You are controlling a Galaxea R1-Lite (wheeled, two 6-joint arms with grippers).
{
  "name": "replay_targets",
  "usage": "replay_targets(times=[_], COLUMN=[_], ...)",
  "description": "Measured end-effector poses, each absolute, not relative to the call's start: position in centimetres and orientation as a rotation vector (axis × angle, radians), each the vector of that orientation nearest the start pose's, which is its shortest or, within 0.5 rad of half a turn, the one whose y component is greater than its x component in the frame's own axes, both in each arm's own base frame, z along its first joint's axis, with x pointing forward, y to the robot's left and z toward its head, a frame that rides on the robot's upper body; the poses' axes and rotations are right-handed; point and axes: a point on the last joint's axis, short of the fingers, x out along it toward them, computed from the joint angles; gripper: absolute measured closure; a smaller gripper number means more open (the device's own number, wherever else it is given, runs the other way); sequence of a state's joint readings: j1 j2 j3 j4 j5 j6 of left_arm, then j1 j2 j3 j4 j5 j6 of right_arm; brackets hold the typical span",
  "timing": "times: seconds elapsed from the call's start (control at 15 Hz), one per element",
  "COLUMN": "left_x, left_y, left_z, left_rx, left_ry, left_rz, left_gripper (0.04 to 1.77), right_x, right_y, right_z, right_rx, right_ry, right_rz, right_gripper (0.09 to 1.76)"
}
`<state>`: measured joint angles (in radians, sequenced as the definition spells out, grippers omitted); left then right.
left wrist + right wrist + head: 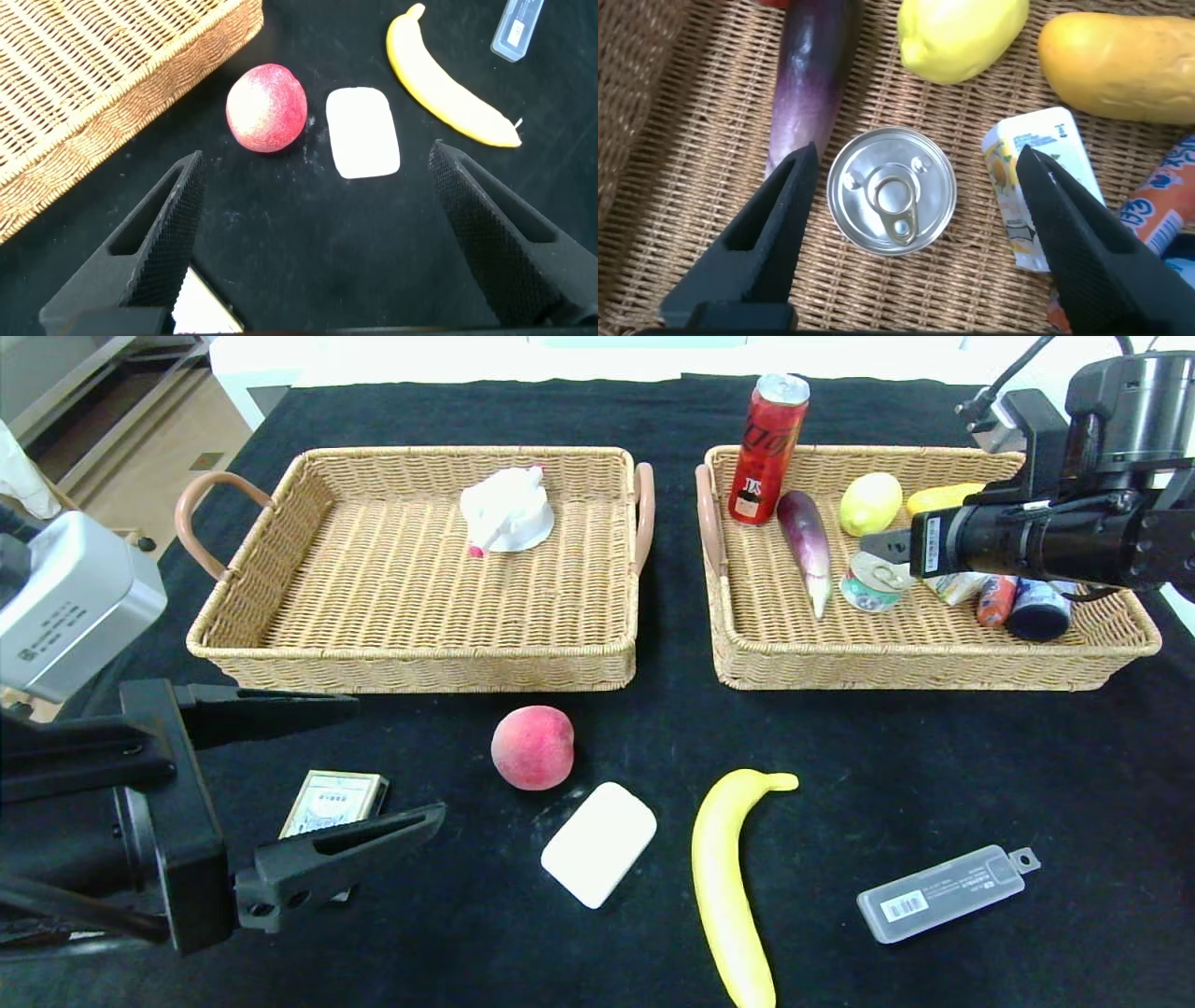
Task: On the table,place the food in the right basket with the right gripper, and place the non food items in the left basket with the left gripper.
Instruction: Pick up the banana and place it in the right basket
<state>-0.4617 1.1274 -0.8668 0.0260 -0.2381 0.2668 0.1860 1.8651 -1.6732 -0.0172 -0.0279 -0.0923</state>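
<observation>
My right gripper point(885, 558) point(915, 161) hangs open over the right basket point(896, 663). A small tin can point(875, 583) point(892, 191) stands on the wicker between its fingers, apart from both. Beside the can lie a purple eggplant point(806, 539), a lemon point(870, 503), a juice pouch point(1046, 177), a sausage point(995, 599) and a red drink can point(768, 448). My left gripper point(392, 761) point(316, 159) is open and empty, low over the table at the front left. Ahead of it are a peach point(267, 106), a white block point(363, 131) and a banana point(447, 82). A card box point(331, 800) lies under it.
The left basket point(411, 658) holds a white object point(507, 509). A clear plastic case point(943, 892) lies at the front right of the black table. A yellow fruit point(1125, 65) and a dark can point(1038, 609) are also in the right basket.
</observation>
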Motion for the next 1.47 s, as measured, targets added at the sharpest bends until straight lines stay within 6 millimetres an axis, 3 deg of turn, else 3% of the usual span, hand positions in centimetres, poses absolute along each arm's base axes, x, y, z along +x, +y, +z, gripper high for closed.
replay_targets(times=[0.33, 0.93, 1.13, 1.47], left_x=[13.9, 13.7, 13.7, 13.6], left_y=[-7.5, -7.4, -7.4, -7.4], left_z=[27.1, 27.3, 27.4, 27.5], left_rx=[0.286, 0.284, 0.284, 0.282], left_ry=[0.193, 0.184, 0.182, 0.178], left_rz=[-0.724, -0.718, -0.717, -0.717], left_gripper=[0.09, 0.09, 0.09, 0.09], right_x=[35.5, 27.9, 26.0, 23.5], right_y=[7.0, 9.2, 11.0, 14.9], right_z=[31.5, 34.0, 33.9, 32.1], right_rx=[-0.093, -0.022, -0.024, -0.014], right_ry=[0.196, 0.354, 0.368, 0.439], right_rz=[0.157, 0.243, 0.218, 0.266], right_gripper=[0.22, 0.17, 0.16, 0.15])
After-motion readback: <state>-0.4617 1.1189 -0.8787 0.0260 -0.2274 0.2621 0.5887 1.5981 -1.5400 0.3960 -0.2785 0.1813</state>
